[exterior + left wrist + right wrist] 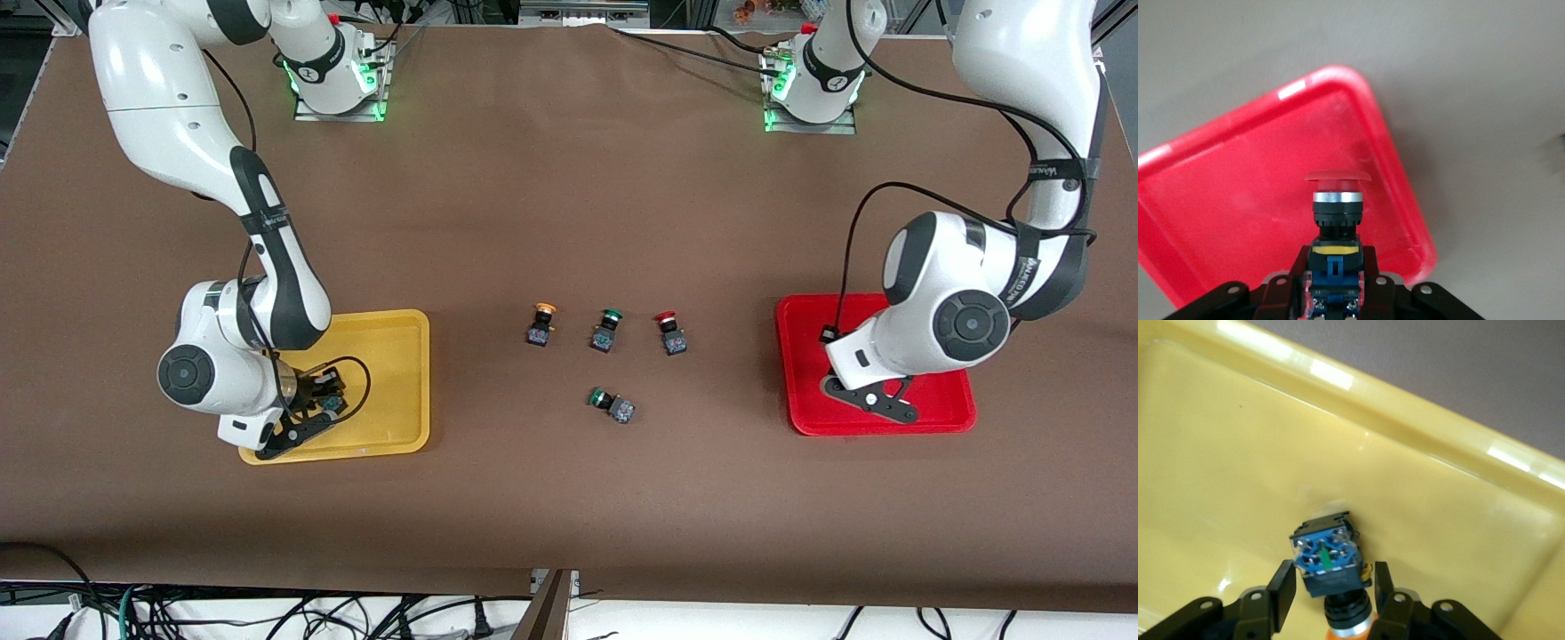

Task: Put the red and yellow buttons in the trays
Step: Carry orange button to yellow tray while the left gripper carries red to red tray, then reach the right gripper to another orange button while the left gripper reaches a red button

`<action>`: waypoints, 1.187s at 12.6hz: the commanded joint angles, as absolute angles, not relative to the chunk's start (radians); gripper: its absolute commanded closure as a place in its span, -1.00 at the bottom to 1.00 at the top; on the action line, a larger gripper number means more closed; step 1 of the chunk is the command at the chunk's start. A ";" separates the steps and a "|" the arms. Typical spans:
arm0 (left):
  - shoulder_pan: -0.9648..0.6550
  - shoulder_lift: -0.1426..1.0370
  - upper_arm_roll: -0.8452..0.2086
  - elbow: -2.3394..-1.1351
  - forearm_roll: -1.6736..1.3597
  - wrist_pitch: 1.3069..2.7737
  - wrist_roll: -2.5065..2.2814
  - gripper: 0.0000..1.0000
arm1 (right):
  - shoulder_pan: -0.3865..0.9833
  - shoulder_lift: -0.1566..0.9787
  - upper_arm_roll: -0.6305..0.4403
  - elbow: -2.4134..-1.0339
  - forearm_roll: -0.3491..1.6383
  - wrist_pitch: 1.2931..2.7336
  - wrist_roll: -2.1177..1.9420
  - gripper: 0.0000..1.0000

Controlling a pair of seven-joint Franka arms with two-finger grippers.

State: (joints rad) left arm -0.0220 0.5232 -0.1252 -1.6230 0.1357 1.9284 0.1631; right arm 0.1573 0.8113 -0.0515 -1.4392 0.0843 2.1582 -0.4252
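My left gripper (1333, 283) is shut on the black-and-blue body of a red button (1337, 200), over the red tray (1225, 200); in the front view the hand (876, 400) hides that button over the red tray (942, 413). My right gripper (1331, 587) is open low in the yellow tray (1238, 473). A yellow button (1328, 560) lies on its side between the fingers, with a gap on each side. In the front view that gripper (322, 402) is at the yellow tray's (391, 373) end nearer the camera. One yellow button (540, 324) and one red button (671, 333) lie on their sides mid-table.
A green-capped switch (606, 331) lies on its side between the yellow and red buttons mid-table. A second green-capped switch (612, 404) lies on its side nearer the camera. The brown table stretches bare between the two trays, apart from these.
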 commanded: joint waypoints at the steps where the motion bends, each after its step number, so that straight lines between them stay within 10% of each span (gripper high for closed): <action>1: -0.005 0.485 -0.132 -1.847 0.150 2.187 0.170 0.99 | 0.163 0.770 -0.017 -1.447 0.109 2.119 -0.401 -0.66; 6: 0.037 0.497 -0.133 -1.937 0.150 2.345 0.170 0.60 | 0.241 0.762 0.099 -1.394 0.144 2.037 0.025 -0.72; 7: 0.037 0.502 -0.133 -1.936 0.150 2.345 0.169 -0.65 | 0.291 0.762 0.110 -1.385 0.141 2.046 0.154 -0.73; 8: 0.040 0.494 -0.133 -1.936 0.150 2.341 0.167 -1.00 | 0.345 0.764 0.110 -1.372 0.141 2.048 0.278 -0.72; 15: 0.026 0.413 -0.230 -1.839 0.059 2.131 0.053 -1.00 | 0.557 0.828 0.104 -1.396 0.129 2.244 0.767 -0.72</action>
